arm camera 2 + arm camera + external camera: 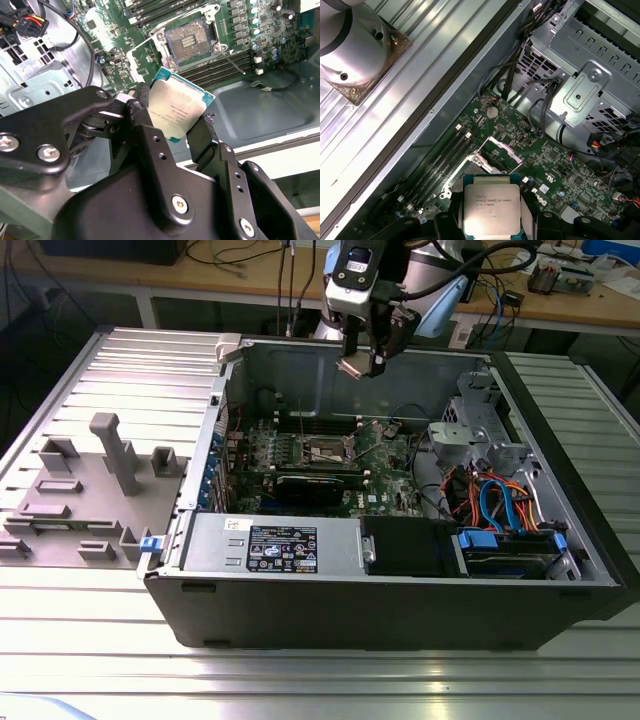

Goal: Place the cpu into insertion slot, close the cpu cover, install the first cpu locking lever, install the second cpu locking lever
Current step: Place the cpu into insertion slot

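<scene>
My gripper [360,366] hangs above the open computer case, shut on the cpu [177,110], a flat square chip with a silver top and a green edge. In both wrist views the black fingers [142,117] clamp it on two opposite sides. In the first wrist view the cpu [491,207] sits between the gripper [491,224] tips, well above the board. Below it the insertion slot [187,41] lies bare on the green motherboard [385,455], dark with a silver rim. The cpu cover [503,152] stands tilted up beside the slot. A thin locking lever [233,63] sticks out near the slot.
Black memory slots [445,157] run beside the socket. A long black graphics card [315,485] lies nearer the case front. A metal drive cage [590,85] and cable bundles [495,500] fill the exterior view's right. Grey fixture blocks [115,455] stand outside the case on the left.
</scene>
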Controlling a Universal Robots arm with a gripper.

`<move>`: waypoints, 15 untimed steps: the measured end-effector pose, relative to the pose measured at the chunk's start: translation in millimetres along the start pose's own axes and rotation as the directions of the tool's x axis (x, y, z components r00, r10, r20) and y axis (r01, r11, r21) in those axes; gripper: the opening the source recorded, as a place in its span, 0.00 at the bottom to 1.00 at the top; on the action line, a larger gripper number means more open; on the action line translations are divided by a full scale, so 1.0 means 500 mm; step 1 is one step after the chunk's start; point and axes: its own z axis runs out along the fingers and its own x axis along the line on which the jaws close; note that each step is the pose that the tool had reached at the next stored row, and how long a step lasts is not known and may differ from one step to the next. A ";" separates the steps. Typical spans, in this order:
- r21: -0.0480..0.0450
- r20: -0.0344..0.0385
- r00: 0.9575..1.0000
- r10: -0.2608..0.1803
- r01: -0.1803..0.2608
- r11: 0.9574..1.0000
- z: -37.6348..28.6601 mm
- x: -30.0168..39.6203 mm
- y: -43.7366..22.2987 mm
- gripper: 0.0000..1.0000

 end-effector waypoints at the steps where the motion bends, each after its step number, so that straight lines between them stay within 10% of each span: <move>1: 0.000 0.000 1.000 0.000 0.000 1.000 0.000 0.001 -0.001 0.54; 15: 0.000 0.000 1.000 0.000 0.000 1.000 0.000 0.002 -0.002 0.54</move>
